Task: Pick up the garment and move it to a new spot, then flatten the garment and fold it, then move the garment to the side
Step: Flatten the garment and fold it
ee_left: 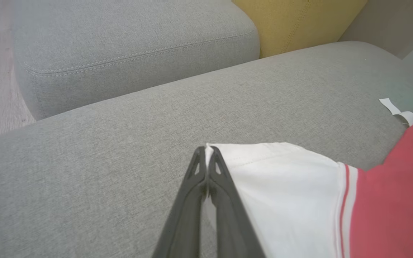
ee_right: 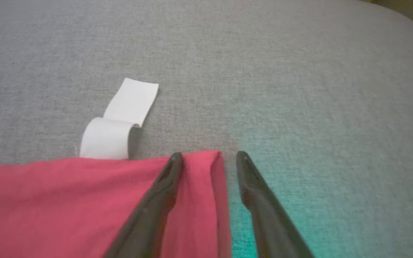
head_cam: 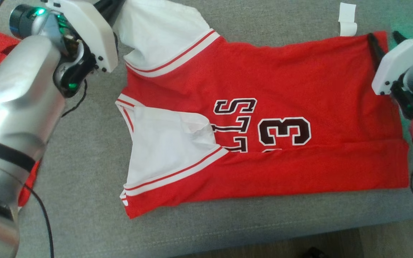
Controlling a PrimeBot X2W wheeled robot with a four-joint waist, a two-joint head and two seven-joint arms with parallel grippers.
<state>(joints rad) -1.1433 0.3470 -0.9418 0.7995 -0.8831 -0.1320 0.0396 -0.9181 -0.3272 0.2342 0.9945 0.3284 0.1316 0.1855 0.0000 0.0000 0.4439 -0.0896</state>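
Red jersey (head_cam: 281,89) lies flat on grey cushion (head_cam: 84,161), long axis left-right between arms: left gripper (ee_left: 206,152) pinched tight on white sleeve (ee_left: 285,179) corner, right gripper (ee_right: 209,157) spread, straddling hem corner (ee_right: 203,179), nothing clamped yet.

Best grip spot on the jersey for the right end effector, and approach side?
The red hem corner of the jersey, approached low from the robot's side: its edge is rolled up off the cushion, and the open right end effector straddles it.
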